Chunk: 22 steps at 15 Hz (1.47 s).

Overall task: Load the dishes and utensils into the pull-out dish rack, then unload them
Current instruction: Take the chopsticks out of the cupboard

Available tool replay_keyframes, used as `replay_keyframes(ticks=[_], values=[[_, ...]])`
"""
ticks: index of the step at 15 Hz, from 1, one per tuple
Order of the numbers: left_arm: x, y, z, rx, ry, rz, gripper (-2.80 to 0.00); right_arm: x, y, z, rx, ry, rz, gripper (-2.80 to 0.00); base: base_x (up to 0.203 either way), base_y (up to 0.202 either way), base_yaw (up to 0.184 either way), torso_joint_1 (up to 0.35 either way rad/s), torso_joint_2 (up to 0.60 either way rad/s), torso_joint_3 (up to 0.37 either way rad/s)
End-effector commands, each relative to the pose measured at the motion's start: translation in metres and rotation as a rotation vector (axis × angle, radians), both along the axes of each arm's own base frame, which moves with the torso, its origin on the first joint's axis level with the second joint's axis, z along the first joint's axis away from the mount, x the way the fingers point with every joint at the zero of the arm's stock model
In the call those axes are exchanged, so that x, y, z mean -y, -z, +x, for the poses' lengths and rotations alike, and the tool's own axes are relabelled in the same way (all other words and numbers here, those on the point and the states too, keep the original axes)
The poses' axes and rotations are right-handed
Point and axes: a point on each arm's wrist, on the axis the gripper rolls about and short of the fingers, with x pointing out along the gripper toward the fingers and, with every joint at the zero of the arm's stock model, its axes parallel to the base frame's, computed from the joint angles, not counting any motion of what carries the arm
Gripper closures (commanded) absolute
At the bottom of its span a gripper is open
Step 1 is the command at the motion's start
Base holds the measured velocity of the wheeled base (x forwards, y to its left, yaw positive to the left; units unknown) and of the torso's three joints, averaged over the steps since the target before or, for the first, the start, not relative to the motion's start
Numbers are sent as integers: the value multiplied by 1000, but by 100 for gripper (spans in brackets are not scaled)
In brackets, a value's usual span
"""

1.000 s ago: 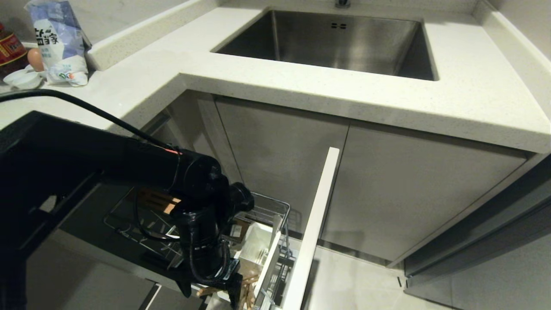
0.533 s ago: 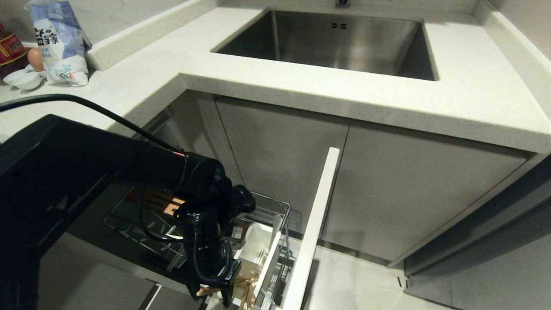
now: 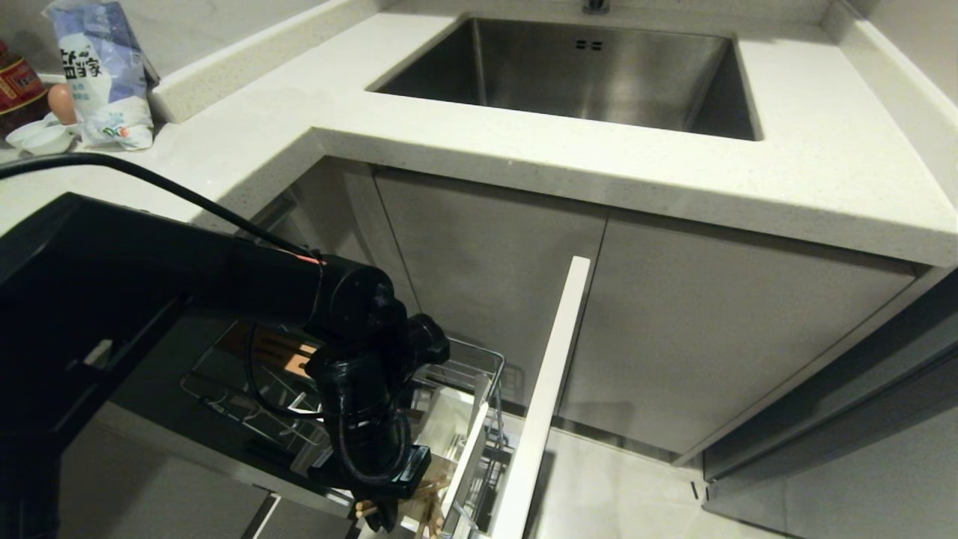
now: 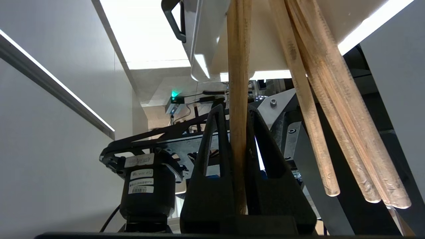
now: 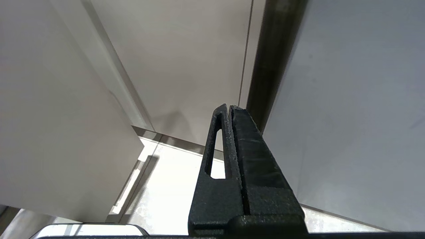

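1. Chopsticks (image 4: pixel 238 99) sit pinched between the two black fingers of the left gripper (image 4: pixel 237 111); in the left wrist view they look like a pair pressed together, running across the fingers and on toward the white utensil caddy (image 4: pixel 232 36).
2. Long axis: the held sticks lie crosswise to the fingers, one end poking out beyond them. Judging by the head view, where the gripper (image 3: pixel 382 513) points down, they lie closer to level.
3. Grip reason, as a judgement: clamping thin sticks crosswise keeps them from swivelling while they are lifted out of, or lowered into, the caddy.
4. More wooden sticks (image 4: pixel 335 109) lean just beside the held ones, fanned at a slight angle, untouched by the fingers.
5. Caddy and sticks belong to the pull-out dish rack (image 3: pixel 468 359), a chrome wire basket drawn out below the worktop (image 3: pixel 524 161); its white front panel (image 3: pixel 550 374) stands at the open end.
6. Left arm reaches down into the rack's front corner.
7. Right gripper (image 5: pixel 229 108) is clenched on nothing, parked beside cabinet doors.
8. Steel sink (image 3: pixel 576 75) is set in the worktop above.
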Motion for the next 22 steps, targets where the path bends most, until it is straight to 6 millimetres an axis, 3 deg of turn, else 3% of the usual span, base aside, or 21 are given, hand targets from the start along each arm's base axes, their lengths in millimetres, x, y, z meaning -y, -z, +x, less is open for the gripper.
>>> replay_keyframes(ticks=[1, 3, 8, 15, 22], values=[[0, -2, -2, -1, 1, 4, 0, 0, 6, 2, -22, -1, 0, 0, 0, 0, 0, 0, 0, 0], [-3, -10, -8, -9, 10, 14, 0, 0, 6, 2, -22, -1, 0, 0, 0, 0, 0, 0, 0, 0], [-18, -64, -40, 113, 33, -61, 0, 0, 6, 2, -22, -1, 0, 0, 0, 0, 0, 0, 0, 0], [-46, -134, -106, 219, 103, -137, 0, 0, 6, 2, -22, -1, 0, 0, 0, 0, 0, 0, 0, 0], [-94, -205, -176, 464, 147, -281, 0, 0, 6, 2, -22, -1, 0, 0, 0, 0, 0, 0, 0, 0]])
